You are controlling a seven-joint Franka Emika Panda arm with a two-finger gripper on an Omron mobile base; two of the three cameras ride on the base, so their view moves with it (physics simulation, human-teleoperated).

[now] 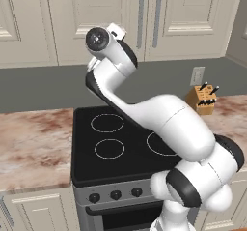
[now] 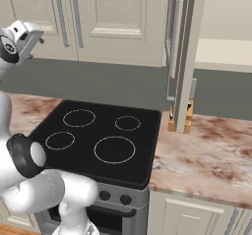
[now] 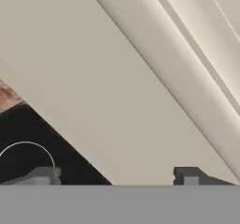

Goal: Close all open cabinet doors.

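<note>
At the bottom of your hand view, the two dark fingers point(image 3: 41, 176) stand wide apart with nothing between them; the gripper point(image 3: 117, 177) is open and holds nothing. Just beyond the tips a cream cabinet door point(image 3: 140, 78) runs diagonally across the tilted picture, with its raised panel edge towards the upper right. Whether the fingers touch it you cannot tell. Past the door's lower edge you see a corner of the black cooktop point(image 3: 28, 143), with one white burner ring, and a sliver of marbled counter point(image 3: 7, 96).

Moving outward, your hand is raised high in front of the wall cabinets. From the left base view the wrist hides the fingers; the forearm climbs from a bent elbow over the cooktop point(image 1: 108, 133) up to the closed doors, whose two grey bar handles point(image 1: 141, 15) are just right of the wrist. From the right base view the white hand sits at the far left edge, partly cut off.

One wall-cabinet door point(image 2: 184, 57) stands open, seen almost edge-on from the right base view, swung out over the counter point(image 2: 211, 150) to the right of the stove. It covers most of the wooden knife block point(image 2: 172, 121) behind it. Beside it the cabinet's pale inside shows. The two doors point(image 2: 113, 17) left of it are shut.
</note>
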